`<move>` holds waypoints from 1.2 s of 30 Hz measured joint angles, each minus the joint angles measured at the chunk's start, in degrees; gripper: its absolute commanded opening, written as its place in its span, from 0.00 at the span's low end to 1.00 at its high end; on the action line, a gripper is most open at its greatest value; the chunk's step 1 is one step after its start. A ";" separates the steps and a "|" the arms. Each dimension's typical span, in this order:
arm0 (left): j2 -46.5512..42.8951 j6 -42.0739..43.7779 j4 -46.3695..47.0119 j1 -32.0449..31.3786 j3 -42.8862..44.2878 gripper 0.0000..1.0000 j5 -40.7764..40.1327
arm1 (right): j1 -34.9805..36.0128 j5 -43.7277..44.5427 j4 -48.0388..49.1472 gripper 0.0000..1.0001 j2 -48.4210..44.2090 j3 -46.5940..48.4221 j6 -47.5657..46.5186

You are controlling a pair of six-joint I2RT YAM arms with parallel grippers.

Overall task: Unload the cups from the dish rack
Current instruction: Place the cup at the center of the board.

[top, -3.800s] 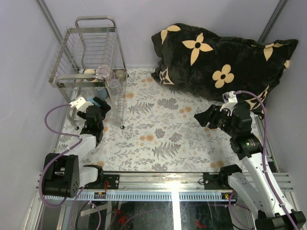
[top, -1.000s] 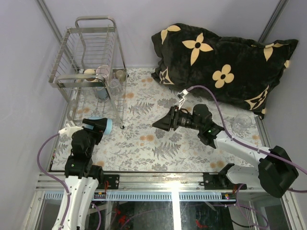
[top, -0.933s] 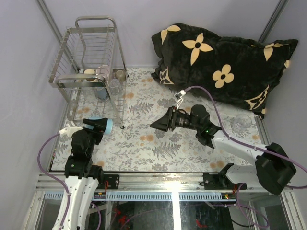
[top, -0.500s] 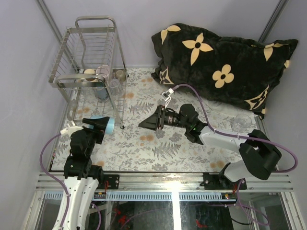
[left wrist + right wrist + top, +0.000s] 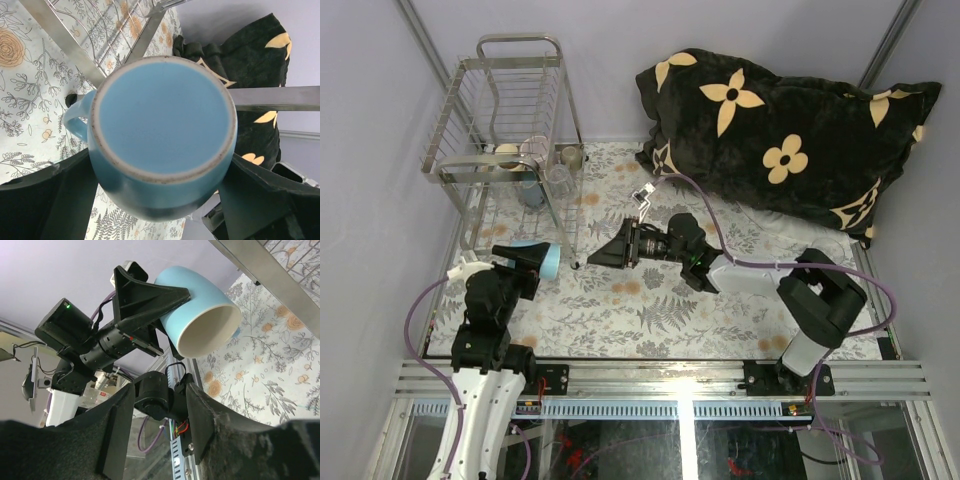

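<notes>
Blue glaze marks the mug, which is held clear of the rack at about 8 o'clock on the worktop. It is clamped across its body by the left fingers, with the handle out to one side. Its long axis lies roughly level: the base is turned back toward the left wrist and the cream mouth is pointed toward 3 o'clock.

From that side the right fingers are reached across the middle of the worktop. They are spread apart with nothing between them, and their tips are near the mug's mouth but not touching it. A foot of the rack is seen close by the gap between the two. A hand-over looks likely; for that, the open fingers would have to be brought over the rim along the mug's axis.

Flowered cloth covers the worktop. Farther off, at 11 o'clock, the rack is stood against the wall. A cream cup, a pink mug, a glass and a small cup are left in or on it. At 1 o'clock a dark pillow with cream flowers is laid. Pale lilac walls close the space on three sides.
</notes>
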 measured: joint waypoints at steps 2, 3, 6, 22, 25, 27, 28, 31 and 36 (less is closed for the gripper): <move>0.50 0.00 -0.09 0.00 0.55 0.23 0.15 | 0.33 0.00 1.29 0.47 1.86 0.90 0.81; 0.70 0.00 -0.07 0.00 0.76 0.23 0.17 | 0.48 0.00 1.73 0.46 2.84 1.40 1.14; 0.83 0.00 -0.11 0.00 0.90 0.23 0.39 | 1.18 0.02 2.78 0.46 5.44 2.69 1.95; 0.00 -1.03 -0.35 0.00 0.92 0.22 1.57 | 4.68 0.00 4.31 0.51 10.86 7.78 -1.92; 0.00 -0.98 -0.35 0.00 0.92 0.22 1.68 | 4.76 -0.07 4.28 0.51 11.87 8.24 -2.34; 0.00 -0.87 -0.39 0.00 0.92 0.22 1.66 | 4.76 -0.24 4.24 0.52 12.72 9.01 -2.34; -0.02 -0.68 -0.44 0.00 0.92 0.22 1.64 | 4.79 -0.26 4.22 0.52 13.14 9.55 -2.23; -0.20 0.00 -0.79 0.00 0.92 0.22 1.62 | 4.81 -0.46 4.13 0.52 14.19 11.30 -1.55; -0.31 1.05 -1.27 0.00 0.92 0.22 1.55 | 4.85 -1.73 5.27 0.52 15.58 13.79 0.76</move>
